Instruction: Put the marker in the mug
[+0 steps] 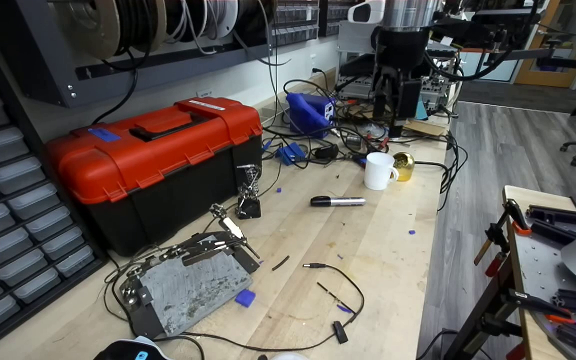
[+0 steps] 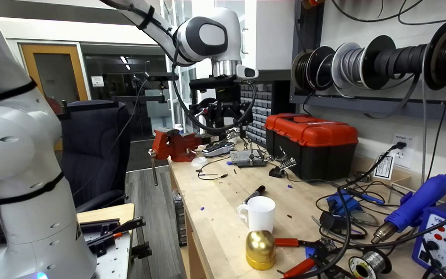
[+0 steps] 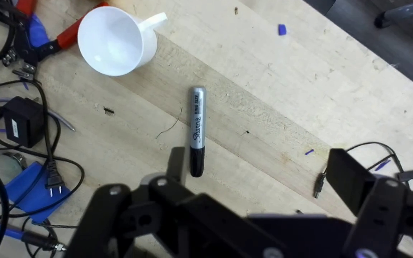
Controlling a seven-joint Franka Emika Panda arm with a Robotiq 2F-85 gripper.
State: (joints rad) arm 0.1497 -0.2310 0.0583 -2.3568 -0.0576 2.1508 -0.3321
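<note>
Glossy mug (image 1: 378, 173), scuffed wooden tabletop (image 1: 390, 250)

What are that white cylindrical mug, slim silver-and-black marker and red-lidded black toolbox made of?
White mug: glossy, perhaps glazed ceramic, perhaps plastic; a highlight shows inside.
Marker: smooth cap, likely plastic; silvery sheen suggests metal or metallic-painted barrel.
Toolbox: probably plastic, soft-sheened, with moulded ridges.

Both exterior views faced along the table (image 1: 393, 280) from roughly opposite directions, with the toolbox (image 1: 158, 150) nearer in an exterior view and the mug (image 2: 261, 215) nearer in an exterior view. The wrist view looked steeply down past the fingers (image 3: 348, 179), at closer range. All three covered mug and marker (image 3: 197, 125).
</note>
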